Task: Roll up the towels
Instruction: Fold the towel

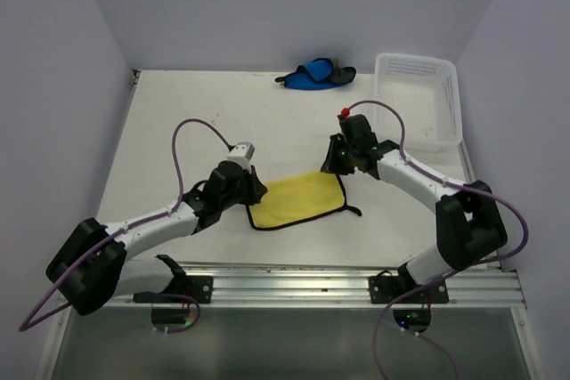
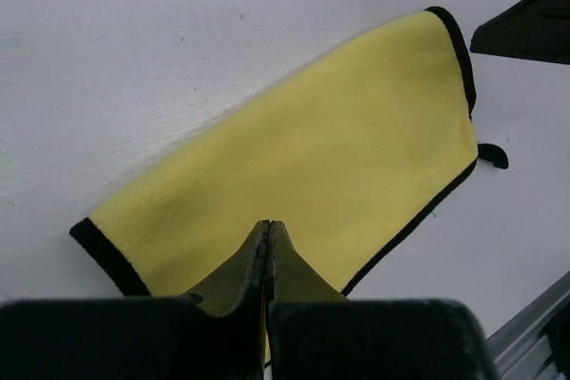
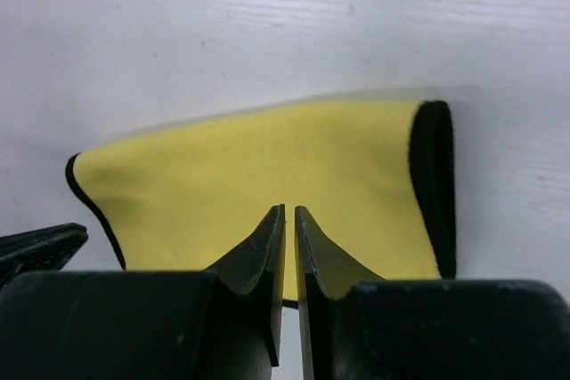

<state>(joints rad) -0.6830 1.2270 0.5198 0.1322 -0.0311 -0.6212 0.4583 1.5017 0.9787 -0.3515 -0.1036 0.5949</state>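
Fingers of left gripper (image 2: 269, 224) pressed together, empty, above bright yellow soft cloth towel with dark edging (image 2: 312, 149). Fingers of right gripper (image 3: 289, 211) nearly closed, thin gap empty, above opposite end of yellow towel. Towel flat on white table (image 1: 178, 131); black corner loop (image 2: 492, 156) protrudes at right side. Well beyond yellow towel, at far table edge: bright blue crumpled cloth towel (image 1: 313, 75). Beyond yellow towel, to right: white perforated plastic basket (image 1: 450, 104).

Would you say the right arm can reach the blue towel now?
Probably yes: the right gripper is empty, above the yellow towel, and the way to the blue towel looks free.
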